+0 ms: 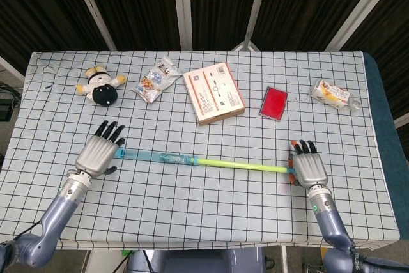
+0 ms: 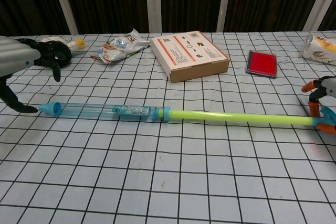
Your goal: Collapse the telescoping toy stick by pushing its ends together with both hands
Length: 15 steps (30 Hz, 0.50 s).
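At either end of the toy stick (image 1: 192, 160), a hand

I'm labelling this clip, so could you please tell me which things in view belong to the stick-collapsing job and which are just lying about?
Belongs to the job:
- telescoping toy stick
- left hand, at its blue end
- right hand, at its yellow end

Just lying about:
- plush toy
- snack packet
- cardboard box
- red pad
- wrapped packet

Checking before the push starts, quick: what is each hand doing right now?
Left hand: open, fingers spread, at the blue end of the toy stick, thumb by the tip, no grip.
Right hand: at the stick's orange end; grip cannot be told.
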{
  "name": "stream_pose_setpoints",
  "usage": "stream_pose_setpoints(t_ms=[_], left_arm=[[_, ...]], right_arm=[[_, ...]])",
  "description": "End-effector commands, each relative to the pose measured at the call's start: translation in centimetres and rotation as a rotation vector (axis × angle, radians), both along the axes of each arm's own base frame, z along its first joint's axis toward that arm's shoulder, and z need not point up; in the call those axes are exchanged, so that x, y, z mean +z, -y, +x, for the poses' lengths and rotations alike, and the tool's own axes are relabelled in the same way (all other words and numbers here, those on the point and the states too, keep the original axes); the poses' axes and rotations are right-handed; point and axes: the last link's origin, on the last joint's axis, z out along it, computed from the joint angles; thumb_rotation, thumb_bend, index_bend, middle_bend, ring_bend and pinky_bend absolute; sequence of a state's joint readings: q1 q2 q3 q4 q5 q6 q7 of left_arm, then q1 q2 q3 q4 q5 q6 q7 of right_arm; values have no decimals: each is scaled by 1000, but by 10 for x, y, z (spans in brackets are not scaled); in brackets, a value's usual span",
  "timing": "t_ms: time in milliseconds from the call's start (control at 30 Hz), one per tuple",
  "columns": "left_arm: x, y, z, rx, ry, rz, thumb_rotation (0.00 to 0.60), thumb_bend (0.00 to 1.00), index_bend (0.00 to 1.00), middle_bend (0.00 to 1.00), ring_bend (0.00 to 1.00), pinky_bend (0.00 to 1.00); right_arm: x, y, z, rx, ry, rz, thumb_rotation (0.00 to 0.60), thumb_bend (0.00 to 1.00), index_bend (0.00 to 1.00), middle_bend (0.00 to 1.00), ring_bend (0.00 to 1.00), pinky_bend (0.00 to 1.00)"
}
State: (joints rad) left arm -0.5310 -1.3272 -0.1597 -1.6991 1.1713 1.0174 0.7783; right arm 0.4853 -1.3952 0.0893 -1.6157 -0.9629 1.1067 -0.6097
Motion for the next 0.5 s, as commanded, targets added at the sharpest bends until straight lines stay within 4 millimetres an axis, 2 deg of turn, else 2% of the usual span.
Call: stream_pose_setpoints(t_ms=[33,500], left_arm=[[-10,-12,3,21,-4,19,600,313,349,68,0,0],[-46,-23,3,81,-55,-11,600,348,393,74,0,0]], right_arm=[[0,-1,0,-1,3,2,600,475,599,146,0,0],[0,-1,-1,-5,2,-1,600,475,599,146,0,0]])
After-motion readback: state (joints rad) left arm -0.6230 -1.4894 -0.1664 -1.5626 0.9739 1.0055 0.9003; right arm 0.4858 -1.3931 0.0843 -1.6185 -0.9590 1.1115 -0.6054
